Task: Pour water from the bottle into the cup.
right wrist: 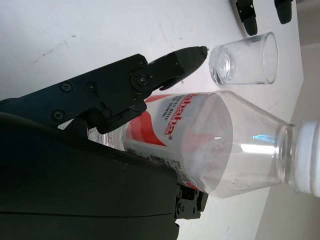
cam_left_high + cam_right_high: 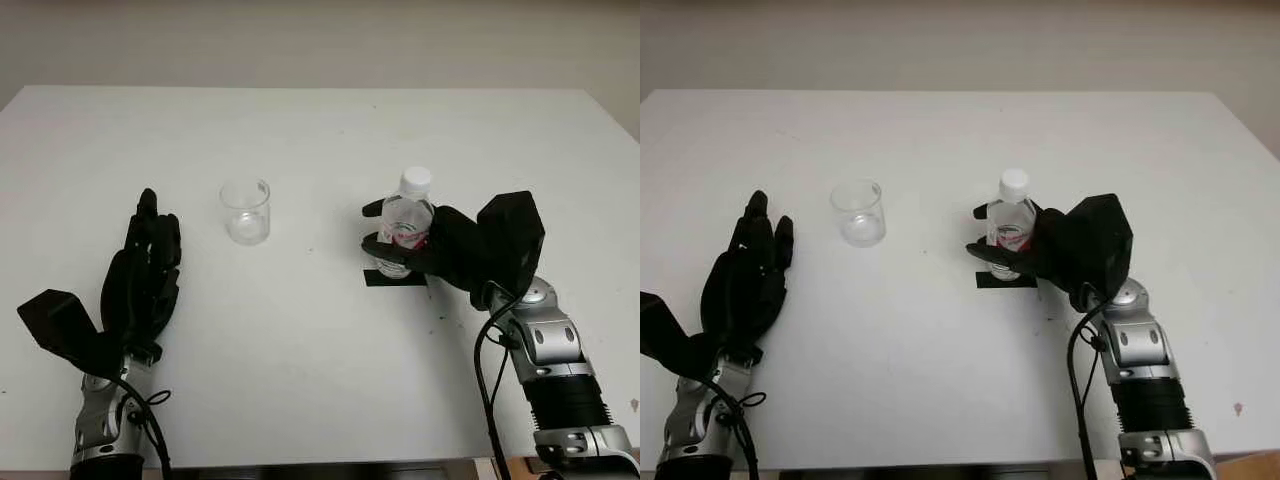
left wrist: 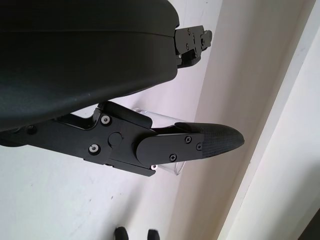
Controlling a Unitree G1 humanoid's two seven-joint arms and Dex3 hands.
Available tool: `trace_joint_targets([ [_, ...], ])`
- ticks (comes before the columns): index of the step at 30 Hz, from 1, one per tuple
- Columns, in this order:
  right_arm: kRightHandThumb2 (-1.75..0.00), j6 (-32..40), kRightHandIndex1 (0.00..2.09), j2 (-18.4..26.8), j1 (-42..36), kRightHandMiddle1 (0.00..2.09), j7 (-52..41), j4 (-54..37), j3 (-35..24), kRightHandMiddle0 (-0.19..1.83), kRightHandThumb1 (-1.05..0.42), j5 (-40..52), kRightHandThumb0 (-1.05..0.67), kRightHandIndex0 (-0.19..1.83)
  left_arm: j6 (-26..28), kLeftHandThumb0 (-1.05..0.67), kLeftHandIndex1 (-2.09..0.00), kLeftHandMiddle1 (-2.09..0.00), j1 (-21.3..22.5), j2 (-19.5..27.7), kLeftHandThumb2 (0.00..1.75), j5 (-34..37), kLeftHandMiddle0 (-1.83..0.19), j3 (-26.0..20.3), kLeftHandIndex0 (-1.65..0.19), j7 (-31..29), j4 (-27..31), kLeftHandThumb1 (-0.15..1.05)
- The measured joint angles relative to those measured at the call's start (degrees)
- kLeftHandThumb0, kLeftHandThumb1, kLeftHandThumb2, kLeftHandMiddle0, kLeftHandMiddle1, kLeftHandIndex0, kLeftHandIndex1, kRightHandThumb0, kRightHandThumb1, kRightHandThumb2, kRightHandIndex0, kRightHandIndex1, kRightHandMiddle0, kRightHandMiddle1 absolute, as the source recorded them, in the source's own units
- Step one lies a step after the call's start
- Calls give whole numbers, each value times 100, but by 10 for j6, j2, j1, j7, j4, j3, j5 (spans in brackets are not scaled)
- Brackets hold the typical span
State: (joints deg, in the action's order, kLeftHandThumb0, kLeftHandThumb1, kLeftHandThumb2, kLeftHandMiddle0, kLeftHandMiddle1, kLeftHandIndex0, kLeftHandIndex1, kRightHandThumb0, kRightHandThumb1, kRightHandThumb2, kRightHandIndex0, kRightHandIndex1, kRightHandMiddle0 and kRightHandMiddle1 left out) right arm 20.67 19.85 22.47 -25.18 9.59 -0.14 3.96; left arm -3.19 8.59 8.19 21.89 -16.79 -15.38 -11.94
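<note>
A clear plastic water bottle (image 2: pixel 407 225) with a white cap and red label stands upright on a black tape mark (image 2: pixel 395 279), right of the table's middle. My right hand (image 2: pixel 372 228) is opening around the bottle, its fingers (image 1: pixel 150 75) curling round the label while the palm faces the other side (image 1: pixel 200 140). An empty clear glass cup (image 2: pixel 246 211) stands upright to the left of the bottle, about a hand's width away, and also appears past the bottle (image 1: pixel 245 60). My left hand (image 2: pixel 145 270) is open at the table's left, short of the cup.
The white table (image 2: pixel 320 130) stretches wide behind and between the objects. Its front edge (image 2: pixel 300 465) runs just before my forearms. A pale wall rises behind the far edge.
</note>
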Motion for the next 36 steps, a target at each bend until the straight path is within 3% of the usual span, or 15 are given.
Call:
trace_joint_targets([
  [7,-5,-2,20,2,-14,17,1,-14,-2,-3,-92,0,-68,-8,0,-72,-5,-5,0,0,44,1,15,0,14,-1,0,105],
  [14,-5,-11,1,2,-27,1,3,-18,-12,-19,-88,5,-80,-19,0,-72,-6,-6,0,0,44,0,14,-1,14,-2,-1,105],
  [26,-6,-274,0,-32,-69,0,114,66,-25,-19,-92,-51,-102,-19,-1,-73,-6,-5,0,3,42,0,14,-2,14,-4,-3,105],
  [36,-6,-356,0,-55,-70,0,148,109,-18,-19,-93,-66,-100,-19,-1,-72,-5,-5,1,4,44,-1,15,-1,14,0,-4,105],
])
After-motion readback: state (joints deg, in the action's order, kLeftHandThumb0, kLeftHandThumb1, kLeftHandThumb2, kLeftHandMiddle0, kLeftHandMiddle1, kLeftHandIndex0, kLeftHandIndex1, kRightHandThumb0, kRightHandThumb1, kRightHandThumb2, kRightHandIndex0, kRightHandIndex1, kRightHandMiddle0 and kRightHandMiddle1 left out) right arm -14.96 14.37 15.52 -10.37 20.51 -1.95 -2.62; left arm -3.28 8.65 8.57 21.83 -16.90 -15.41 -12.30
